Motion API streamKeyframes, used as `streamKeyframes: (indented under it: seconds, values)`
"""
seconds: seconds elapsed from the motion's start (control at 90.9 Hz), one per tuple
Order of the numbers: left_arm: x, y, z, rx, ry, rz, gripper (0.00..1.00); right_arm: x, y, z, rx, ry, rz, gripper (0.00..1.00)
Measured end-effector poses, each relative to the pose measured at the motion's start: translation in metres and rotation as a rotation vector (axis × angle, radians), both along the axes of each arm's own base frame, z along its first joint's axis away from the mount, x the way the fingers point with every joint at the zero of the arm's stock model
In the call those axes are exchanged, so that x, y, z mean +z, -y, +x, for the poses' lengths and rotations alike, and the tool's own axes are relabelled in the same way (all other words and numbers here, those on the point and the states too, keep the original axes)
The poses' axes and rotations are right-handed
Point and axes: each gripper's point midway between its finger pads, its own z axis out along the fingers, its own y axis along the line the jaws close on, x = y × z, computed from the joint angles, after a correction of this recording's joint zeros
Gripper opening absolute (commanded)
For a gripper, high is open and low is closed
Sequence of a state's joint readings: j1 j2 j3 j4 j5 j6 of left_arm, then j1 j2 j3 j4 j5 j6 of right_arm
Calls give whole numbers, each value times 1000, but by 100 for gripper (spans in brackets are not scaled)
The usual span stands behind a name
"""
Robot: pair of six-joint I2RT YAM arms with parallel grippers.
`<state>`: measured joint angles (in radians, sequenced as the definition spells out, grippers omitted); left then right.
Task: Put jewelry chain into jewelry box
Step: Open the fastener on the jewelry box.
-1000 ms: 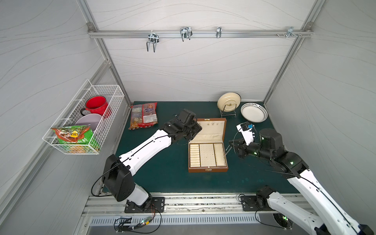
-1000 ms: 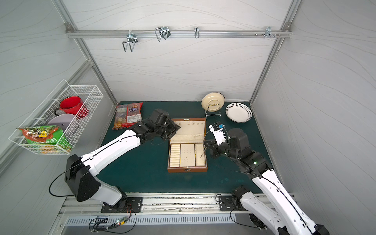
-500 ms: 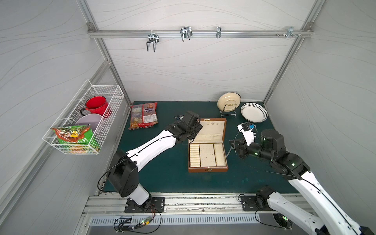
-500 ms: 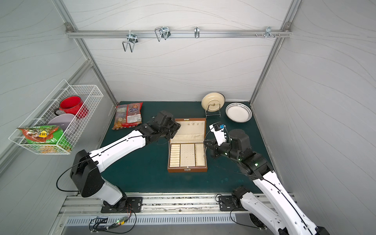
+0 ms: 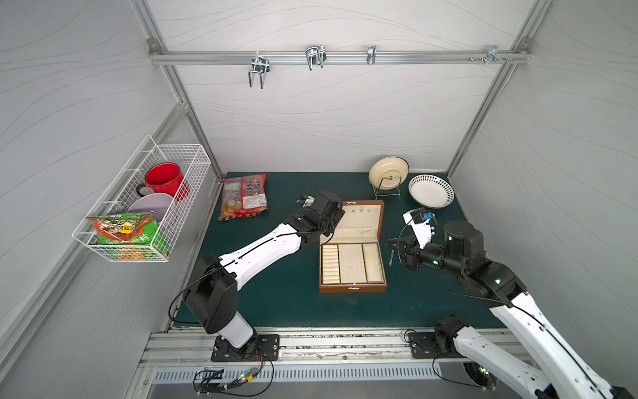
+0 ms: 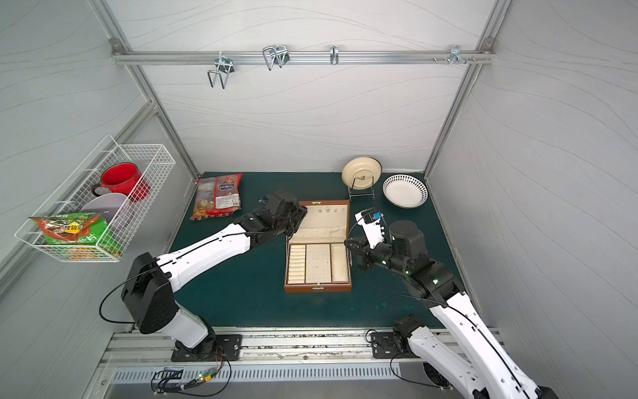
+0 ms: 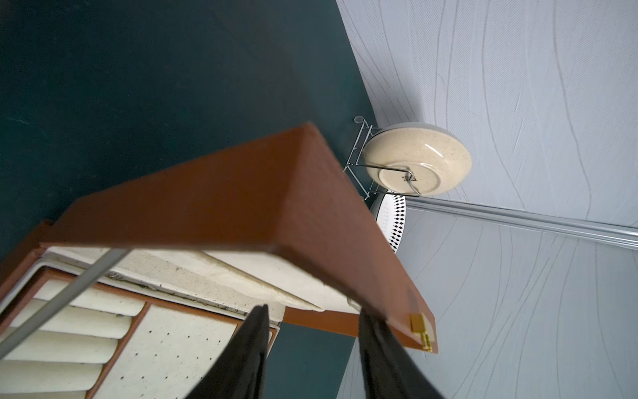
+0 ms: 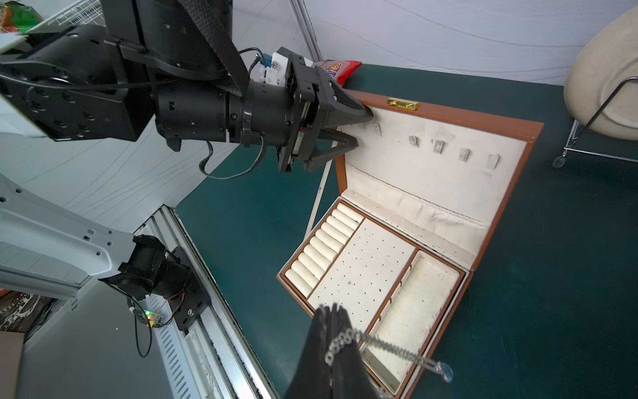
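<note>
The brown jewelry box (image 5: 352,288) (image 6: 317,288) lies open mid-mat, its cream-lined lid (image 8: 505,197) propped up. My left gripper (image 8: 359,127) (image 7: 310,311) is part open at the lid's left top corner, both fingers on the lining side. My right gripper (image 8: 331,311) (image 5: 392,243) hovers just right of the box's front half. It is shut on the thin silver jewelry chain (image 8: 390,349), which hangs from the fingertips above the box's right-hand compartment and ends in a small clear bead.
A snack bag (image 5: 245,197) lies at the back left of the green mat. A cream plate on a wire stand (image 5: 388,172) and a patterned bowl (image 5: 431,190) sit at the back right. A wire basket (image 5: 145,207) with a red mug hangs on the left wall.
The left arm's elbow and shoulder have shifted a little to the right while its gripper stays at the lid corner. The right gripper, with the chain, has barely moved.
</note>
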<state>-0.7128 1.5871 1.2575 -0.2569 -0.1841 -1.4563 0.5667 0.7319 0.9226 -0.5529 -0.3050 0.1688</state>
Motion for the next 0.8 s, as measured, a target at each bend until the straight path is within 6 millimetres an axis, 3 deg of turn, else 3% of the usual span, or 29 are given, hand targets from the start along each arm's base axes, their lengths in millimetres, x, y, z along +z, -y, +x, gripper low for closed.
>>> streamKeyframes:
  seconds: [0.341, 0.803]
  values:
    - [-15, 0, 3, 36, -22, -11, 48, 4, 0, -3, 10, 11, 14, 0]
    - [-17, 0, 9, 77, 7, -53, 50, -1, -2, -3, 10, -6, 24, 0]
